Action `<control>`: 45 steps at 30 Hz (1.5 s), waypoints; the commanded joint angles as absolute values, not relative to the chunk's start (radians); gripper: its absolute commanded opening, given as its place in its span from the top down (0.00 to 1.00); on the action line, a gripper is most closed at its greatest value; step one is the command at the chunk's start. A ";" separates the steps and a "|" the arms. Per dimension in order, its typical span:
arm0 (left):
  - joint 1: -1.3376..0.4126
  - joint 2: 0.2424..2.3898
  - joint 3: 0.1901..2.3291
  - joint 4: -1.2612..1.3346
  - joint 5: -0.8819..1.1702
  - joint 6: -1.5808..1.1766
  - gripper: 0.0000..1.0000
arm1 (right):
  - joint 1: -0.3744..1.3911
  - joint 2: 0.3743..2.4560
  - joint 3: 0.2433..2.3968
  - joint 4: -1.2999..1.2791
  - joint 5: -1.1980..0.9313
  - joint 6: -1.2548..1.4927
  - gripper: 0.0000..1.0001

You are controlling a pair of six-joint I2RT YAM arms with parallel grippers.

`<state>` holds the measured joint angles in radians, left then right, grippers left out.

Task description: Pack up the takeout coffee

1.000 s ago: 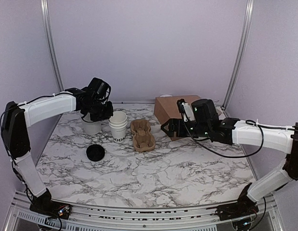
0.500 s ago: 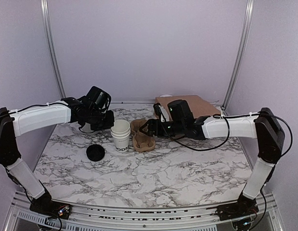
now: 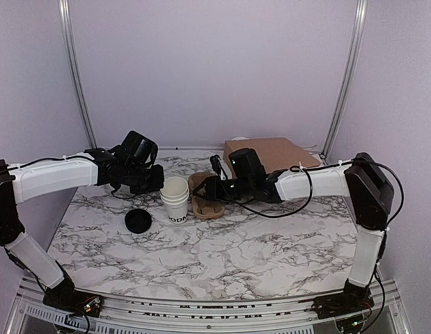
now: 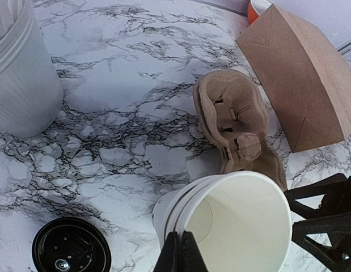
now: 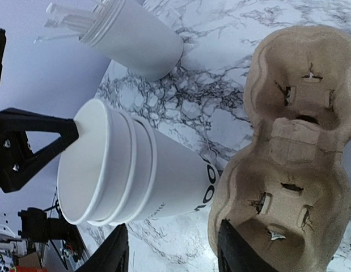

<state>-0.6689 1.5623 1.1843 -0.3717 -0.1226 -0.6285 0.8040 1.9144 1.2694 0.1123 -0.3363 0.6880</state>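
On the marble table (image 3: pixel 271 243), left gripper (image 4: pixel 179 252) pinched shut on the coffee cup's (image 4: pixel 237 221) rim; right gripper (image 5: pixel 172 235) fingers half spread, holding nothing, over the carrier's (image 5: pixel 294 141) edge just beside the cup; black lid (image 3: pixel 138 221) lying apart.

I see white shells on my left arm (image 3: pixel 55 175) and right arm (image 3: pixel 316 183), black joints (image 3: pixel 374 191), thin black cables (image 3: pixel 292 211), tiny green lights (image 3: pixel 233 182); left gripper (image 4: pixel 178 252) and right gripper (image 5: pixel 170 252) carry black, open-framed triangular fingers (image 5: pixel 28 120).

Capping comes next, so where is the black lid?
In the top view the black lid lies on the marble table left of centre, near-left of the paper cup, not touching it.
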 commanded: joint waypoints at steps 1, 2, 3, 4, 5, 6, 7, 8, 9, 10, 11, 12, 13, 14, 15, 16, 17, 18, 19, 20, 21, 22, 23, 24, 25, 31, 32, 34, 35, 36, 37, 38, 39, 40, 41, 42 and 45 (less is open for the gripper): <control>-0.670 1.522 1.166 -0.327 -0.107 -0.636 1.00 | 0.815 1.943 1.322 0.149 -0.363 0.716 0.52; -0.670 1.522 1.164 -0.326 -0.106 -0.635 1.00 | 0.816 1.946 1.325 0.153 -0.366 0.717 0.53; -0.702 1.520 1.162 -0.323 -0.106 -0.635 1.00 | 0.817 1.948 1.326 0.155 -0.368 0.720 0.53; -0.704 1.520 1.159 -0.321 -0.105 -0.636 1.00 | 0.819 1.950 1.329 0.156 -0.369 0.722 0.53; -0.705 1.518 1.156 -0.320 -0.104 -0.635 1.00 | 0.818 1.952 1.331 0.159 -0.372 0.722 0.52; -0.705 1.519 1.154 -0.319 -0.104 -0.634 1.00 | 0.821 1.954 1.331 0.160 -0.374 0.725 0.52; -0.705 1.519 1.152 -0.319 -0.104 -0.634 1.00 | 0.821 1.954 1.330 0.164 -0.376 0.727 0.52; -0.705 1.517 1.151 -0.318 -0.104 -0.632 1.00 | 0.821 1.954 1.330 0.168 -0.377 0.727 0.52; -0.707 1.516 1.151 -0.318 -0.103 -0.632 1.00 | 0.820 1.954 1.330 0.170 -0.377 0.730 0.52; -0.707 1.516 1.149 -0.316 -0.103 -0.632 1.00 | 0.821 1.956 1.329 0.171 -0.379 0.731 0.52; -0.708 1.516 1.148 -0.315 -0.103 -0.632 1.00 | 0.821 1.957 1.331 0.173 -0.380 0.732 0.52; -0.708 1.516 1.147 -0.314 -0.101 -0.632 1.00 | 0.822 1.959 1.330 0.173 -0.381 0.733 0.52; -0.708 1.516 1.146 -0.312 -0.102 -0.632 1.00 | 0.823 1.960 1.329 0.175 -0.382 0.735 0.52; -0.708 1.514 1.145 -0.312 -0.102 -0.632 1.00 | 0.823 1.962 1.330 0.175 -0.383 0.735 0.51; -0.709 1.514 1.143 -0.311 -0.101 -0.633 1.00 | 0.824 1.964 1.330 0.173 -0.383 0.735 0.51; -0.710 1.514 1.142 -0.311 -0.101 -0.633 1.00 | 0.824 1.966 1.328 0.173 -0.384 0.737 0.51; -0.709 1.514 1.141 -0.309 -0.103 -0.634 1.00 | 0.825 1.968 1.326 0.173 -0.385 0.739 0.51; -0.710 1.513 1.142 -0.309 -0.101 -0.634 1.00 | 0.826 1.969 1.326 0.173 -0.384 0.739 0.51; -0.710 1.512 1.144 -0.308 -0.100 -0.634 1.00 | 0.827 1.972 1.325 0.168 -0.382 0.741 0.51; -0.710 1.510 1.146 -0.308 -0.100 -0.634 1.00 | 0.826 1.973 1.326 0.165 -0.381 0.741 0.51; -0.710 1.507 1.149 -0.308 -0.101 -0.632 1.00 | 0.827 1.973 1.324 0.161 -0.379 0.742 0.51; -0.709 1.504 1.152 -0.310 -0.102 -0.630 1.00 | 0.827 1.974 1.323 0.157 -0.376 0.741 0.51; -0.709 1.500 1.158 -0.310 -0.103 -0.626 1.00 | 0.827 1.974 1.325 0.151 -0.371 0.740 0.51; -0.710 1.496 1.161 -0.309 -0.103 -0.624 1.00 | 0.827 1.973 1.324 0.146 -0.369 0.738 0.51; -0.710 1.492 1.166 -0.310 -0.101 -0.620 1.00 | 0.826 1.972 1.323 0.143 -0.367 0.738 0.51; -0.709 1.472 1.210 -0.341 -0.109 -0.604 1.00 | 0.830 1.955 1.332 0.127 -0.353 0.725 0.51; -0.710 1.470 1.222 -0.351 -0.114 -0.600 1.00 | 0.831 1.953 1.337 0.120 -0.350 0.722 0.51; -0.709 1.468 1.245 -0.373 -0.121 -0.591 1.00 | 0.831 1.948 1.345 0.109 -0.348 0.718 0.51; -0.709 1.466 1.255 -0.384 -0.126 -0.586 1.00 | 0.833 1.945 1.347 0.106 -0.347 0.717 0.51; -0.709 1.464 1.266 -0.396 -0.131 -0.581 1.00 | 0.832 1.940 1.350 0.103 -0.345 0.715 0.51; -0.710 1.462 1.277 -0.408 -0.136 -0.576 1.00 | 0.832 1.935 1.352 0.098 -0.340 0.714 0.51; -0.708 1.459 1.285 -0.420 -0.140 -0.572 1.00 | 0.832 1.929 1.353 0.094 -0.336 0.710 0.51; -0.709 1.457 1.293 -0.428 -0.144 -0.567 1.00 | 0.832 1.923 1.353 0.090 -0.332 0.707 0.51; -0.709 1.453 1.300 -0.442 -0.149 -0.564 1.00 | 0.832 1.916 1.354 0.085 -0.327 0.705 0.51; -0.708 1.450 1.305 -0.450 -0.152 -0.561 1.00 | 0.832 1.910 1.356 0.081 -0.323 0.701 0.51; -0.709 1.446 1.310 -0.457 -0.157 -0.557 1.00 | 0.832 1.904 1.358 0.076 -0.319 0.698 0.51; -0.708 1.430 1.322 -0.474 -0.164 -0.551 1.00 | 0.833 1.890 1.361 0.062 -0.310 0.689 0.50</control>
<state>-0.7044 1.4773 1.2842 -0.4206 -0.1421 -0.5755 0.8227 1.9457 1.3125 0.0891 -0.3370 0.7155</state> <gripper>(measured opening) 0.030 0.493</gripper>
